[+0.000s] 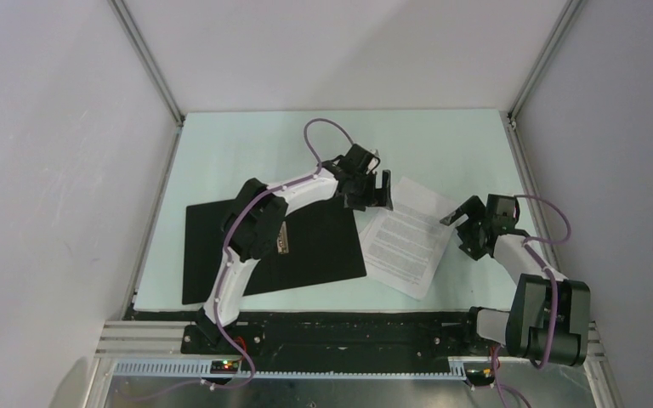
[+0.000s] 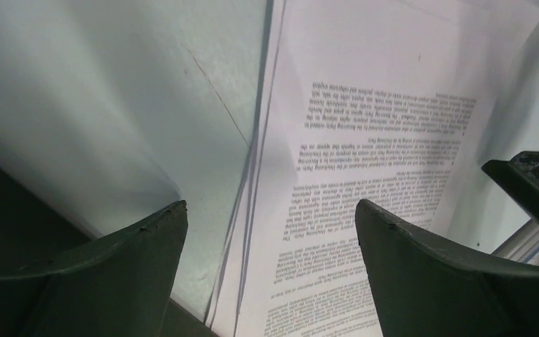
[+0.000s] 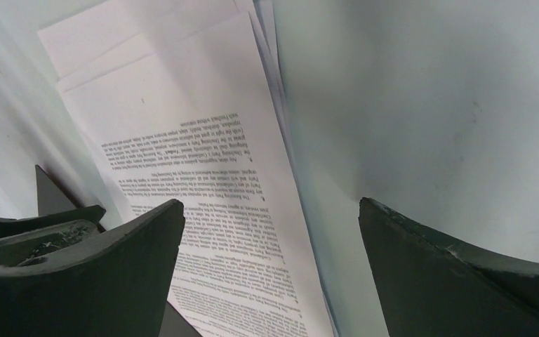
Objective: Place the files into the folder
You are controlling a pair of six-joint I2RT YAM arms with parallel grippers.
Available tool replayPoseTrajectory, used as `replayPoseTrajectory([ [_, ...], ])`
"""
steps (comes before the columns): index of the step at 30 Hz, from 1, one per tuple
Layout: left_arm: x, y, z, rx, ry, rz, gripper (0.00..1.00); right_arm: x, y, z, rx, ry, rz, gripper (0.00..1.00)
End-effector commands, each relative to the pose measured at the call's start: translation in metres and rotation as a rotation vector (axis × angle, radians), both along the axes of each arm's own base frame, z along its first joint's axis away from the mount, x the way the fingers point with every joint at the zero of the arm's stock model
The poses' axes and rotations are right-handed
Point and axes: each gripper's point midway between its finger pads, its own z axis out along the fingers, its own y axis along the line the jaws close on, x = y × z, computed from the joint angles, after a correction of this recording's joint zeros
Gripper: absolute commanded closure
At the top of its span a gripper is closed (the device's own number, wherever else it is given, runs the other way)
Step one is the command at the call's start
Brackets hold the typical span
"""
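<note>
Looking down on a pale green table [image 1: 247, 153], a thin stack of white printed paper [image 1: 408, 242] lies flat, turned at an angle, its sheets slightly fanned along one long edge. Just to the left of the paper, a folder [image 1: 323, 251] lies open with its black inside facing up and a small metal clip [image 1: 283, 240] near its middle. The folder's right edge comes right up to the paper; whether the two touch cannot be made out.

The left arm reaches across the folder, and the left claw [image 1: 374, 194] sits at the paper's far-left corner. Its wrist camera shows the claw spread wide and holding nothing, one finger [image 2: 112, 274] over bare table beside the paper and the other over the printed page.

The right claw [image 1: 463, 223] sits at the paper's right edge, opposite the left one. It too is spread wide and holds nothing, one finger [image 3: 112, 274] over the text and the other over bare table. Whether either claw touches the paper cannot be told.
</note>
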Motion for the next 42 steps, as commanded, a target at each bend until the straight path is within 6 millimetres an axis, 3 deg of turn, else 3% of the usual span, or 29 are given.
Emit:
replayPoseTrajectory([
  [1,-0.049,0.011,-0.023,0.117,0.084,-0.060,0.04,-0.008,0.004,0.006,-0.004,0.018,0.014,0.01],
  [8,-0.088,-0.002,-0.037,0.139,0.153,-0.066,0.04,-0.004,0.011,0.007,0.000,0.016,0.038,0.01],
  [14,-0.107,-0.020,-0.038,0.116,0.206,-0.038,0.04,0.008,0.002,0.013,-0.033,0.015,0.034,0.00],
  [21,-0.114,-0.056,-0.022,0.030,0.245,0.011,0.03,0.025,-0.026,0.019,-0.104,0.036,-0.012,0.00],
  [28,-0.103,-0.082,-0.009,-0.056,0.259,0.058,0.03,0.051,-0.047,0.024,-0.133,0.042,-0.034,0.01],
  [33,-0.096,-0.095,-0.002,-0.090,0.243,0.034,0.03,0.058,-0.072,0.029,-0.209,0.081,-0.076,0.01],
  [37,-0.081,-0.100,0.024,-0.120,0.138,-0.019,0.01,0.055,-0.102,0.050,-0.329,0.110,-0.139,0.01],
  [39,-0.070,-0.097,0.046,-0.139,0.077,-0.037,0.00,0.053,-0.105,0.064,-0.354,0.101,-0.142,0.01],
  [41,-0.059,-0.087,0.070,-0.145,0.013,-0.037,0.00,0.058,-0.096,0.084,-0.374,0.060,-0.105,0.01],
  [42,-0.056,-0.080,0.087,-0.150,-0.029,-0.046,0.00,0.058,-0.081,0.088,-0.384,0.056,-0.056,0.00],
])
